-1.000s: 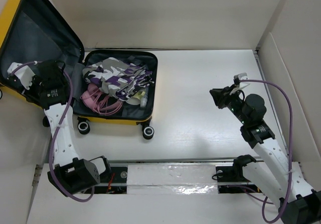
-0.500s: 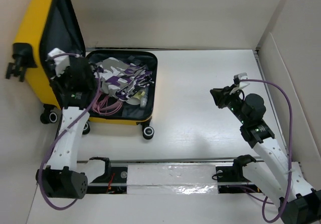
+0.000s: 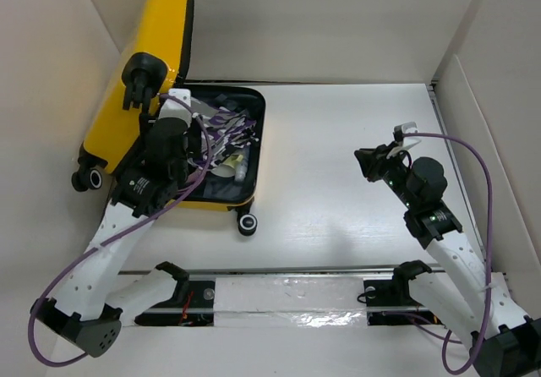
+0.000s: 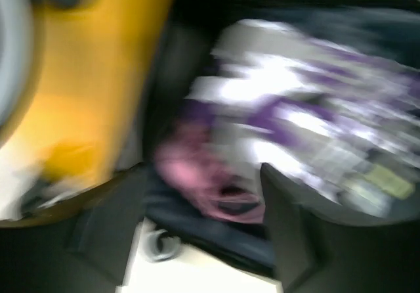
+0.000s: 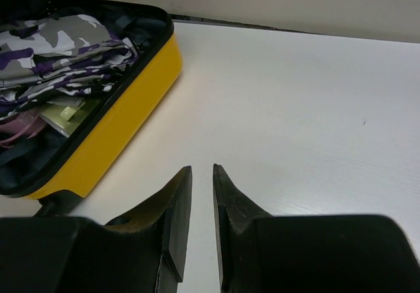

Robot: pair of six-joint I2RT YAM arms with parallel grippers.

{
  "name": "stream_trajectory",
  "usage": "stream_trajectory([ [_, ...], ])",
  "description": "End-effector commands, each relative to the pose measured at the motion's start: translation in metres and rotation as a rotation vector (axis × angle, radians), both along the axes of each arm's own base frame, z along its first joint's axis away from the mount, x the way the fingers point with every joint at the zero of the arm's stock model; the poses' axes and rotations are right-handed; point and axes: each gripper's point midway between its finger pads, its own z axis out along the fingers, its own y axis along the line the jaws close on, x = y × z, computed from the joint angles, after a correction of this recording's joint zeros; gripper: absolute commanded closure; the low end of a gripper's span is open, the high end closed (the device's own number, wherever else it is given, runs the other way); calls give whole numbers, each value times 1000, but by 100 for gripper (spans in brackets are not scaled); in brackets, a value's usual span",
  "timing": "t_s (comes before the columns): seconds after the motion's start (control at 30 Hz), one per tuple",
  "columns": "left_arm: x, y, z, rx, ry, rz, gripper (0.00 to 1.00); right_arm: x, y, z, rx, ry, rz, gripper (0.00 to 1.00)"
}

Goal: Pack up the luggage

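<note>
I see the yellow luggage [image 3: 148, 64] with its lid raised, left of my left gripper [image 4: 202, 175], fingers wide. My right gripper [image 5: 202, 171] is nearly closed, empty.

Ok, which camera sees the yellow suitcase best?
The top external view: it shows nearly all of the yellow suitcase, with its lid tipped up beside the packed half. The left wrist view is blurry, showing yellow shell and camouflage fabric. The right wrist view catches only a corner of the open half.

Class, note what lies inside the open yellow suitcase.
A camouflage pouch, pink straps and a pale packet show; whatever lies beneath them, or behind the left arm, is hidden.
</note>
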Motion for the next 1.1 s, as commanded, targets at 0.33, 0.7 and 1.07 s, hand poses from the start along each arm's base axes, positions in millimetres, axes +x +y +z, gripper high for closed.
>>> stream_trajectory([
  [0.33,-124,-220,41,-570,366,-1446,41,3,-3,25,8,-61,-32,74],
  [0.7,25,-121,132,-628,-193,-508,74,5,0,21,-9,-49,-29,100],
  [1.07,138,61,58,-552,-157,168,100,5,12,19,-38,-41,-15,100],
])
